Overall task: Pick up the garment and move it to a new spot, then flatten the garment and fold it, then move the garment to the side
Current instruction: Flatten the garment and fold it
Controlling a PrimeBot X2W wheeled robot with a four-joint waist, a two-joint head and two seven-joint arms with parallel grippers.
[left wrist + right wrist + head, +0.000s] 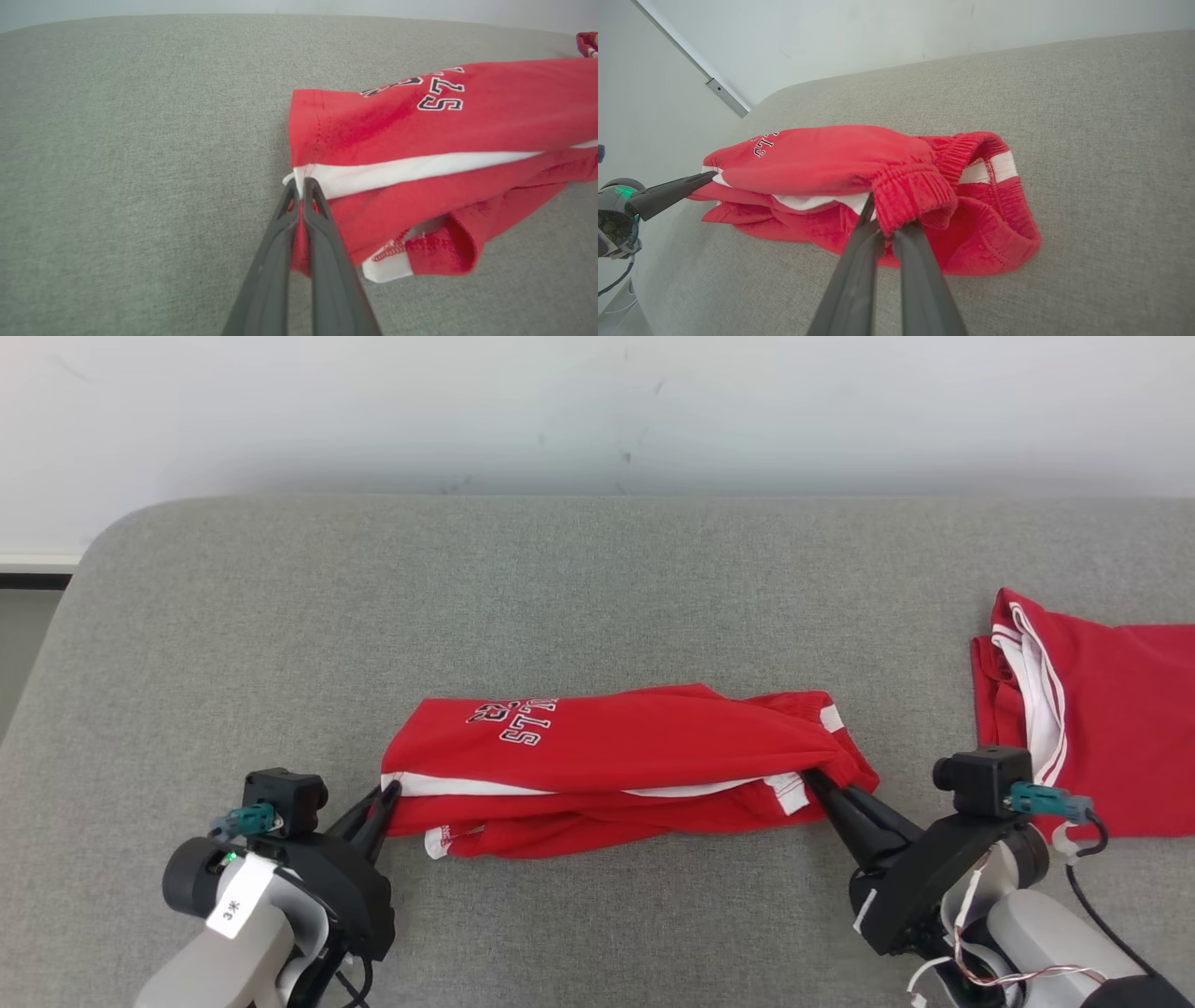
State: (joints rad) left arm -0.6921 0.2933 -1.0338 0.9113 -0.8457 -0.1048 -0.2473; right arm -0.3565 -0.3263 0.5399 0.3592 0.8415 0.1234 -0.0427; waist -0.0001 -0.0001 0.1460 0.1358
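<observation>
The garment [616,756] is a pair of red shorts with white side stripes and white lettering, folded lengthwise and stretched across the middle of the grey cushion. My left gripper [390,793] is shut on its left hem corner, where the white stripe ends [299,179]. My right gripper [810,778] is shut on the ribbed waistband at the right end [878,214]. In the right wrist view the garment [831,163] bulges upward, and the left gripper's fingers [672,189] pinch its far end. Loose lower layers [420,252] hang below the left grip.
A second red garment with white stripes [1092,709] lies at the right edge of the grey cushion [560,579]. A white wall runs behind the cushion. The cushion's rounded far-left corner [103,537] drops off to the floor.
</observation>
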